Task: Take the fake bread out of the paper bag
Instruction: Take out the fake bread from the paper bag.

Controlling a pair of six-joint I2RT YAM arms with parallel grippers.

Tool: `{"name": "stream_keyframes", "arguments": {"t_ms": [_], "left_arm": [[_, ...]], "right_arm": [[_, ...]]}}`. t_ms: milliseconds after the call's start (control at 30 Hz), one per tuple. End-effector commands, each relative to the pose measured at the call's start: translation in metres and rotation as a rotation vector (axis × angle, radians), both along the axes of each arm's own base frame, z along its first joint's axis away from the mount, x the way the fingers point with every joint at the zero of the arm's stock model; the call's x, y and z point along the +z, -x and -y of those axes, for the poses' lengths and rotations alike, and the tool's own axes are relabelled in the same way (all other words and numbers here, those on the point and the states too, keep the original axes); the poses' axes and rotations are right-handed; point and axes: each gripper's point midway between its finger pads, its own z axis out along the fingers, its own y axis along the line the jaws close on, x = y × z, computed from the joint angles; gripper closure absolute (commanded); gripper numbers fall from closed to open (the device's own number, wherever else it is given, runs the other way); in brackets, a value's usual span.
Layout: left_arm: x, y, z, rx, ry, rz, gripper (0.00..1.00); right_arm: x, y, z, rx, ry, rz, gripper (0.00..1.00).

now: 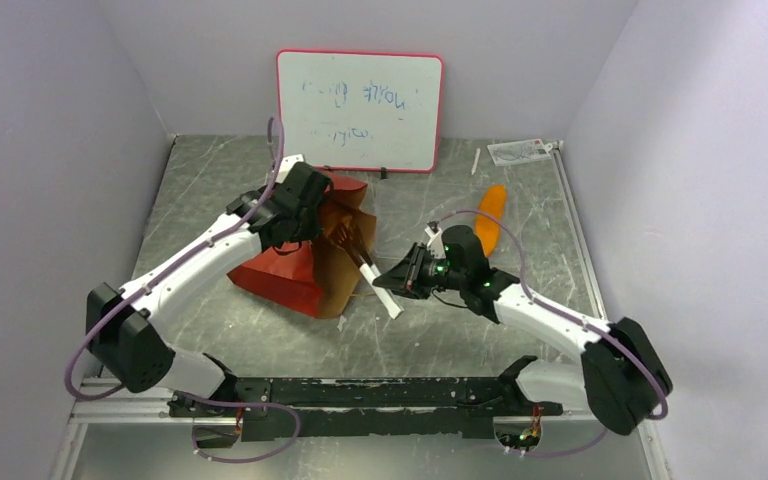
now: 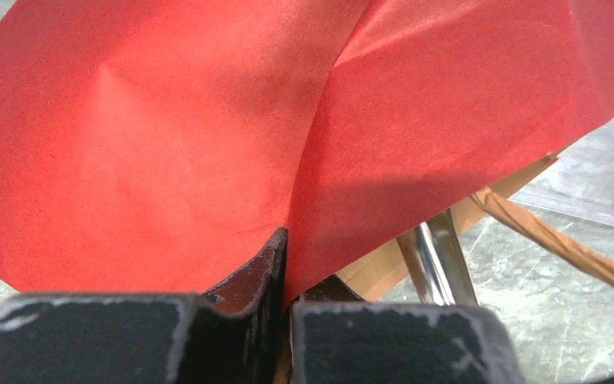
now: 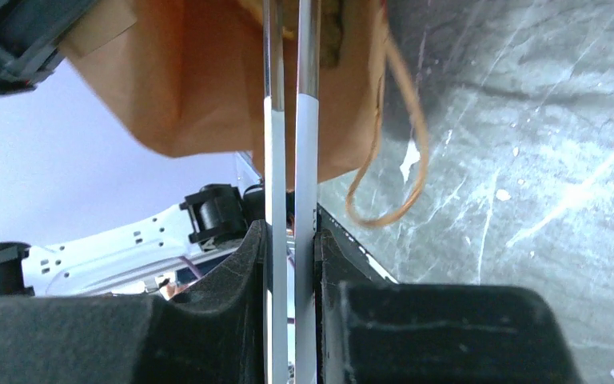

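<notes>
Right claw (image 3: 290,232): clenched on tongs (image 3: 308,144), both blades squeezed close together between its jaws.

Tongs' long axis runs from that claw away and to the left. The tips are lost inside the brown mouth of the bag (image 1: 285,275). So the bag opening lies far-left of the right claw, in line with the tongs. The right arm is the one placed to reach in, and any pull-out would likely come back along this same line.

Bag: slumped on the desk (image 1: 440,340), red base toward the near left, brown top crumpled and turned toward the right claw. A cord handle (image 3: 400,160) hangs loose beside the mouth.

Left claw (image 2: 286,272): clenched on a fold of the bag's red paper, at the bag's far side.

Bread inside the bag is hidden. I cannot tell whether the tongs have hold of any.

One loaf (image 1: 493,215) lies out on the desk beyond the right claw, well apart from the bag. It is orange, long and tapered, with its axis running roughly near to far.

Whiteboard (image 1: 360,110) stands against the back wall.
</notes>
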Motion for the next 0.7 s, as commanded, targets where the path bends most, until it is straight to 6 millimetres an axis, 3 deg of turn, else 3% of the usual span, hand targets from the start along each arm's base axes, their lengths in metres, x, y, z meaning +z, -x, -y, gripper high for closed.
{"name": "stream_keyframes", "arguments": {"t_ms": [0,367,667], "left_arm": [[0.001,-0.006,-0.001,0.087,-0.047,0.003,0.92],[-0.024,-0.017,-0.004,0.163,-0.143,-0.060,0.92],[-0.037,-0.023,-0.015,0.166,-0.156,-0.101,0.92]], "right_arm": [[0.019,0.012,0.011,0.012,0.001,0.049,1.00],[0.072,0.035,0.043,0.000,0.064,0.206,1.00],[0.120,0.035,0.074,-0.147,0.095,0.303,1.00]]}}
